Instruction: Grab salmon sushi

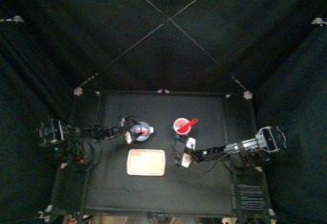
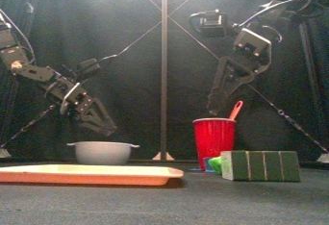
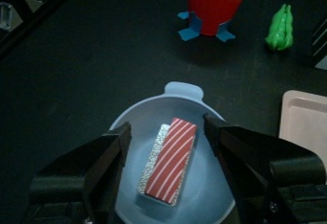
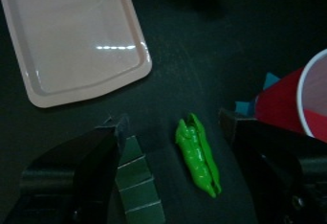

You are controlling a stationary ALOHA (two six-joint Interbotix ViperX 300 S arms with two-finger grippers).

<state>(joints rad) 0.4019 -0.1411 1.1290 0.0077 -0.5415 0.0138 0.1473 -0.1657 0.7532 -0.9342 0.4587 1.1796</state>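
Note:
The salmon sushi, a red and white striped block, lies in a pale grey bowl. The bowl also shows in the front view and in the top view. My left gripper hangs just above the bowl with its jaws open, one on each side of the sushi, holding nothing. It shows above the bowl in the front view. My right gripper is open and empty above a green pea pod; in the front view it hangs over the red cup.
A red cup with a red utensil stands right of the bowl. A pink tray lies at the front left. A green box and the pea pod lie at the front right, by the cup.

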